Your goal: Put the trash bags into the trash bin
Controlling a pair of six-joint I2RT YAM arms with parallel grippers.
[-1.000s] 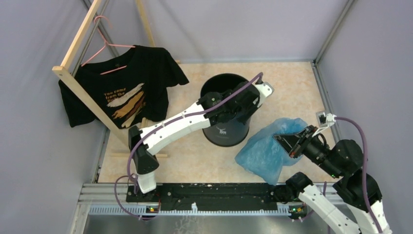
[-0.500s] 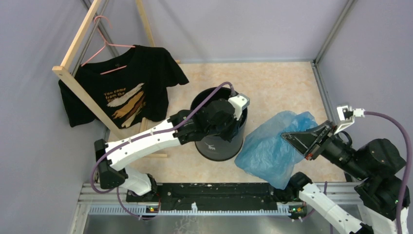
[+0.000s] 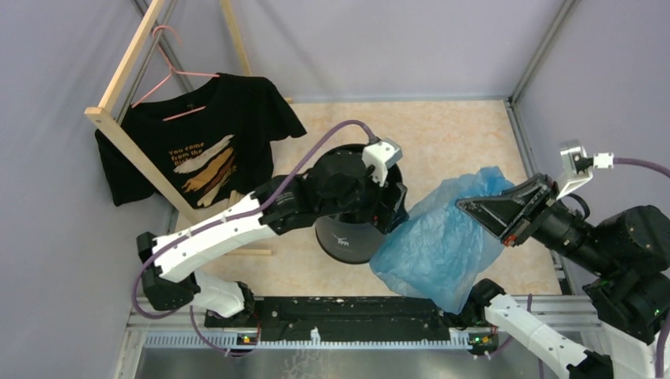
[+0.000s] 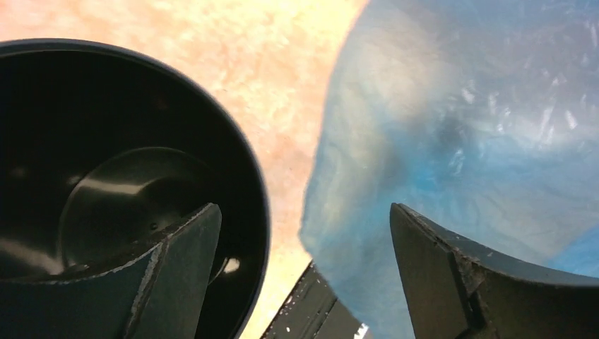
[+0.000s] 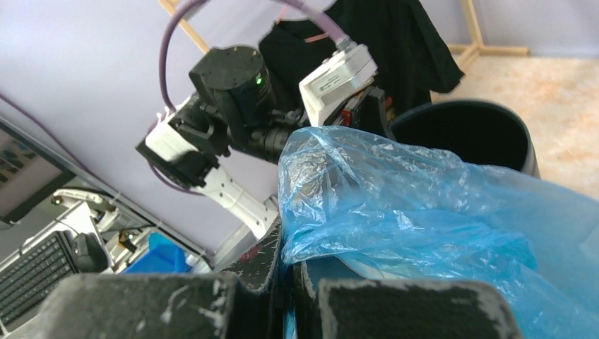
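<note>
The dark round trash bin (image 3: 348,237) stands upright mid-table, its white deer logo facing the near edge. In the left wrist view the trash bin (image 4: 106,176) is seen from above, and its dark inside shows nothing in it. My left gripper (image 3: 393,212) hovers over the bin's right rim, open (image 4: 304,212), one finger over the bin and the other over the bag. The light-blue trash bag (image 3: 442,237) hangs just right of the bin. My right gripper (image 3: 466,207) is shut on its upper edge (image 5: 286,244). Crinkled bag plastic (image 5: 424,212) covers the lower right of the right wrist view, with the bin (image 5: 466,134) behind it.
A black T-shirt (image 3: 201,142) hangs on a pink hanger from a wooden rack (image 3: 126,138) at the back left. Grey walls close off the table's sides. The black mounting rail (image 3: 332,309) runs along the near edge.
My left gripper has opened and come toward me and the bag. The bin has slid toward the near edge. My right gripper has risen, with the bag in it.
</note>
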